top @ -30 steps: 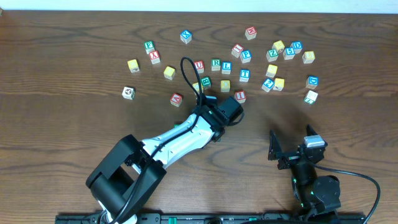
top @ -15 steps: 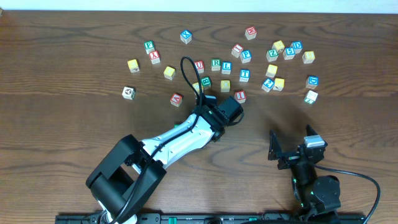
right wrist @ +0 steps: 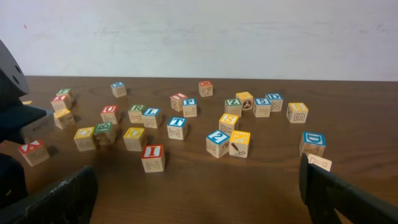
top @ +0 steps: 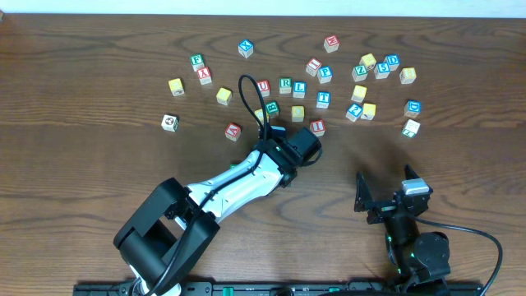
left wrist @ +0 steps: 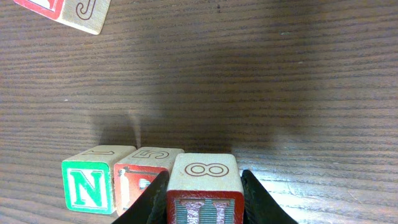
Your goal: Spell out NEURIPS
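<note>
My left gripper (left wrist: 202, 186) is shut on a wooden cube (left wrist: 203, 177) that has a red-framed face and an 8 on its upper side; its letter is cut off by the frame edge. This cube stands in a row right of a red E cube (left wrist: 140, 180) and the green N cube (left wrist: 87, 186). In the overhead view the left wrist (top: 297, 146) hides that row. Loose behind it lie the red U (top: 262, 85), green R (top: 284, 84), blue P (top: 325, 74) and red I (top: 317, 127). My right gripper (top: 388, 193) rests open and empty at the front right.
Other lettered cubes are scattered across the far half of the table, among them L (top: 299, 89), T (top: 324, 99), X (top: 204, 75) and a red A (top: 233, 130). A J cube (left wrist: 87, 15) lies beyond the row. A cable loops above the left arm (top: 246, 99).
</note>
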Tool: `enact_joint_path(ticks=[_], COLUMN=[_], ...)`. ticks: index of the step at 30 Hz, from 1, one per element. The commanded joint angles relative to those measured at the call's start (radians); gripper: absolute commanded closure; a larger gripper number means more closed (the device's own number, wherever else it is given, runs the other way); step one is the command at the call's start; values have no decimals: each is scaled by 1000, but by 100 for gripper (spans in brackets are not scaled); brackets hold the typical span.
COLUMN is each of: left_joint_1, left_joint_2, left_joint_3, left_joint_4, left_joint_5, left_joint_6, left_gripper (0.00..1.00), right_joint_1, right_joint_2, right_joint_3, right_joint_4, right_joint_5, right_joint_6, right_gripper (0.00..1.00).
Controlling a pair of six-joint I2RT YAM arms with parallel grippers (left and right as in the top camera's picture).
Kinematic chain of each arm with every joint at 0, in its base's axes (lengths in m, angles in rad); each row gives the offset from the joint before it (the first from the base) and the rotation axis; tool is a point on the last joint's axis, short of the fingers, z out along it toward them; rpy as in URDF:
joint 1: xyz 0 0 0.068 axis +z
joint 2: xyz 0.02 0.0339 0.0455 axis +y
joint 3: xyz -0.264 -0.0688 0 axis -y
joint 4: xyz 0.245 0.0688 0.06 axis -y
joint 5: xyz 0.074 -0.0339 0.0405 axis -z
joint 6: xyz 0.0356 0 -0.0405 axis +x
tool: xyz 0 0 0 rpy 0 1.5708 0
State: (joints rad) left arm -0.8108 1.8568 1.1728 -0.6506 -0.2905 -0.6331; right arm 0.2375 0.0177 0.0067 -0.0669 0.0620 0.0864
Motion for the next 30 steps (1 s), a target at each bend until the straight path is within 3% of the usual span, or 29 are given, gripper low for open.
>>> enact_joint_path(ticks=[1,30], left_joint_1=[-2,-2], left_joint_2=[2,2], left_joint_3=[-11,-11], left_joint_4=[-7,-19], left_joint_5=[-18,-32], left_joint_6=[-20,-35], left_gripper=[88,88], right_joint_1=[-8,-8], right_joint_2=[-2,-2], right_joint_3=[-1,-1], right_joint_4=[-4,-4], right_joint_5=[-2,-2], right_joint_6=[-5,-6], right_gripper=[1,1])
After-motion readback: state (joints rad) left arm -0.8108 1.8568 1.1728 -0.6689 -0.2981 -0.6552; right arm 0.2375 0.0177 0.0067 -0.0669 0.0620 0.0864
